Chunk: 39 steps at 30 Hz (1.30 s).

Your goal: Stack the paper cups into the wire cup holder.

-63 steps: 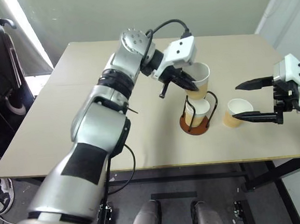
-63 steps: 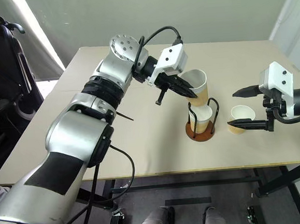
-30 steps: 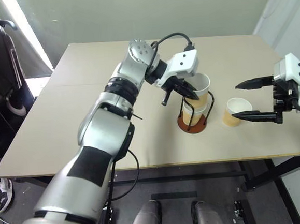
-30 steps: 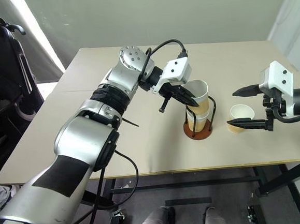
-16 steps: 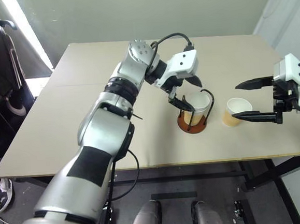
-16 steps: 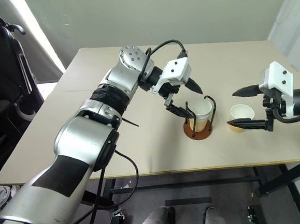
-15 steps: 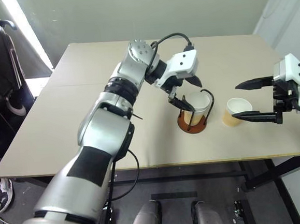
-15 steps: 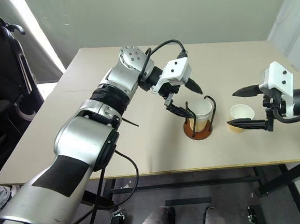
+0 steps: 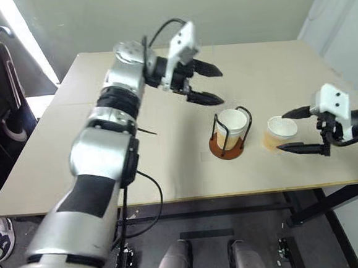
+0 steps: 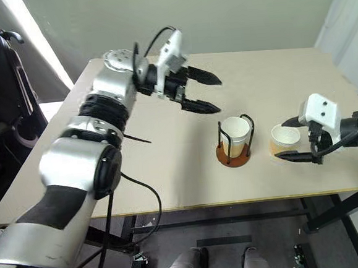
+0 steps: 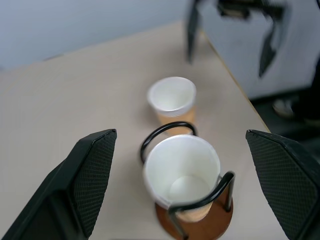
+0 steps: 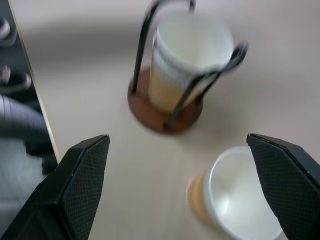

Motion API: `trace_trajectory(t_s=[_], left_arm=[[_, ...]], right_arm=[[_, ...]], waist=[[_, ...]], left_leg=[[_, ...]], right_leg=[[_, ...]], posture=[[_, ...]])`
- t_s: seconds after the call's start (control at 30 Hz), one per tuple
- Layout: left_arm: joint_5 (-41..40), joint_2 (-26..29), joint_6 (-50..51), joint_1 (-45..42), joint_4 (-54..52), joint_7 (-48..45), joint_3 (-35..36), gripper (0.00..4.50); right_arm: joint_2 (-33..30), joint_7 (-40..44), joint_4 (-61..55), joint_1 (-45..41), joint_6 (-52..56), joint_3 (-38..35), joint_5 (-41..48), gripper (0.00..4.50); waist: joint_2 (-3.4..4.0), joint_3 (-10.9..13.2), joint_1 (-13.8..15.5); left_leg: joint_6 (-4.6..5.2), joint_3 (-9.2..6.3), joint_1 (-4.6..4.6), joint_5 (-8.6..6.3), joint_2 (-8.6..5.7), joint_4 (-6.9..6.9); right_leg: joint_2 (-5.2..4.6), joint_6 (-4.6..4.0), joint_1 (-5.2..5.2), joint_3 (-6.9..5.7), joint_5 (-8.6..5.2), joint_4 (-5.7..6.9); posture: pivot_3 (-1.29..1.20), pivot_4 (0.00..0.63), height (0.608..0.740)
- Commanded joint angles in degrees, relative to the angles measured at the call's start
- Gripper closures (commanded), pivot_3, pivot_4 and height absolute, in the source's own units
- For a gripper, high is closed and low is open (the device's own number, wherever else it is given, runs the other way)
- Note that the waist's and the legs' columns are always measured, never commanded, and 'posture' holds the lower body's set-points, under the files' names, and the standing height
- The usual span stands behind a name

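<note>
At centre frame of the left eye view, the wire cup holder point(image 9: 229, 143) is now carrying nested paper cups point(image 9: 230, 127) on its reddish base, with the black loops standing around them. Half a second ago the left gripper point(image 9: 209, 85) was hanging directly over that stack; it is now pulling away toward the upper left of the frame, fingers spread wide and carrying nothing. Judgement: the second cup is released and seated, so that placement is finishing. One loose cup point(image 9: 279, 132) is standing on the table point(image 9: 75, 148) just right of the holder, apart from it. The right gripper point(image 9: 293, 131) is sitting lower and closer around this cup than a second ago, fingers spread on either side, not yet pinching it. Judgement: the remaining step is grasping this last cup and lowering it into the stack.
</note>
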Motion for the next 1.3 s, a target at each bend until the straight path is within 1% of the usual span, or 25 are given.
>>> trace_trajectory(t_s=[0.03, 0.13, 0.23, 0.3, 0.4, 0.47, 0.53, 0.57, 0.63, 0.83, 0.87, 1.0, 1.07, 1.3], left_arm=[[-1.8, 3.1, 3.2, -1.5, -3.3, -1.6, 2.1, 0.06], [-1.2, 6.1, 3.9, 0.2, -4.6, -0.9, 2.1, 0.06], [-1.4, 7.3, 4.5, 1.3, -5.8, -0.3, 2.1, 0.06], [-1.7, 7.9, 5.1, 2.6, -7.2, -0.5, 2.2, 0.06], [-2.2, 8.3, 6.1, 4.4, -9.5, -0.9, 2.1, 0.06], [-2.6, 8.7, 7.0, 5.7, -11.2, -1.3, 2.1, 0.0], [-2.9, 9.0, 7.7, 6.6, -12.5, -1.3, 2.1, 0.0], [-3.1, 9.1, 8.0, 6.9, -13.1, -1.3, 2.0, 0.0], [-3.5, 9.3, 8.7, 7.6, -14.2, -1.6, 1.8, 0.0], [-3.6, 9.5, 9.1, 9.0, -15.9, -1.6, 1.1, 0.0], [-3.5, 9.5, 9.0, 9.2, -16.0, -1.6, 1.0, 0.0], [-3.1, 9.7, 8.3, 9.7, -16.0, -1.6, 0.5, 0.0], [-2.8, 9.9, 7.8, 10.0, -16.0, -1.7, 0.1, 0.0], [-3.0, 10.1, 7.2, 11.1, -16.6, -1.8, -0.4, 0.0]], right_arm=[[-0.1, 0.9, 4.7, -3.8, -5.6, 3.4, -5.7, 0.01], [1.9, 1.5, 12.5, -8.9, -11.3, 8.3, -11.6, 0.01], [3.2, 2.9, 18.9, -12.2, -15.8, 11.4, -15.6, 0.01], [4.1, 4.3, 23.6, -14.1, -19.3, 13.7, -18.5, 0.01], [5.2, 6.6, 27.5, -15.8, -22.6, 15.6, -20.9, 0.01], [6.3, 7.7, 29.7, -17.1, -24.2, 16.9, -22.6, 0.39], [7.1, 8.8, 31.0, -18.0, -24.9, 17.5, -23.5, 0.91], [7.5, 9.2, 31.5, -18.3, -25.2, 17.6, -23.9, 1.34], [8.0, 10.2, 32.0, -19.0, -25.1, 17.9, -24.3, 1.96], [8.6, 13.1, 30.5, -19.3, -22.4, 16.9, -23.6, 4.15], [8.5, 13.5, 29.9, -19.3, -21.8, 16.6, -23.4, 4.45], [8.0, 15.1, 27.0, -19.2, -18.4, 15.4, -21.9, 4.45], [7.6, 15.7, 25.1, -19.0, -16.2, 14.7, -21.0, 4.45], [5.9, 16.4, 19.1, -19.1, -10.2, 12.5, -18.5, 4.45]], waist=[[0.01, 0.0, 0.0], [0.01, 0.0, -0.1], [0.02, 0.0, 0.0], [0.03, 0.0, 0.2], [0.05, 0.0, 0.2], [0.05, 0.0, 0.0], [0.05, 0.0, -0.2], [0.05, 0.0, -0.2], [0.05, 0.0, -0.3], [0.06, 0.0, -0.2], [0.05, 0.0, -0.2], [0.06, 0.0, -0.3], [0.06, 0.0, -0.3], [0.06, 0.0, -0.3]], left_leg=[[0.07, 0.01, -0.01, 0.04, 0.0, 0.0], [0.1, 0.03, 0.01, 0.06, 0.0, 0.0], [0.18, 0.02, 0.05, 0.11, 0.01, -0.01], [0.28, 0.01, 0.04, 0.17, -0.01, -0.02], [0.32, 0.02, -0.01, 0.19, -0.03, -0.03], [0.57, 0.07, 0.01, 0.33, -0.04, -0.06], [0.58, 0.06, 0.01, 0.32, -0.02, -0.09], [0.57, 0.09, 0.02, 0.32, -0.02, -0.13], [0.56, 0.06, 0.02, 0.31, 0.01, -0.14], [0.54, 0.02, 0.01, 0.31, 0.03, -0.16], [0.53, 0.04, 0.02, 0.3, 0.02, -0.16], [0.36, 0.02, 0.02, 0.21, 0.04, -0.16], [0.1, 0.03, 0.03, 0.05, 0.04, -0.16], [0.08, 0.01, 0.02, 0.05, 0.05, -0.17]], right_leg=[[-0.02, 0.02, -0.01, 0.03, 0.02, -0.01], [-0.02, 0.01, -0.02, 0.07, 0.05, -0.01], [-0.02, -0.06, -0.01, 0.05, 0.1, 0.01], [0.03, -0.41, -0.01, 0.01, 0.32, 0.01], [-0.03, -0.53, -0.03, 0.03, 0.39, -0.01], [0.05, -0.56, -0.03, -0.06, 0.38, -0.02], [-0.03, -0.59, -0.07, -0.02, 0.36, -0.02], [0.04, -0.62, -0.1, -0.1, 0.34, 0.0], [-0.03, -0.66, -0.1, -0.03, 0.33, 0.01], [-0.04, -0.75, -0.12, 0.0, 0.33, 0.01], [-0.05, -0.76, -0.12, -0.02, 0.33, 0.01], [-0.1, -0.81, -0.12, 0.03, 0.35, 0.01], [-0.07, -0.85, -0.13, 0.01, 0.35, 0.01], [-0.08, -0.9, -0.15, 0.03, 0.33, 0.02]], posture=[[0.0, 0.15, 0.74], [0.0, 0.15, 0.74], [0.0, 0.15, 0.74], [0.0, 0.15, 0.74], [0.0, 0.15, 0.74], [0.0, 0.15, 0.74], [0.0, 0.15, 0.74], [0.0, 0.15, 0.74], [0.0, 0.15, 0.74], [0.0, 0.15, 0.74], [0.0, 0.15, 0.74], [0.0, 0.15, 0.74], [0.0, 0.15, 0.74], [0.0, 0.15, 0.74]])
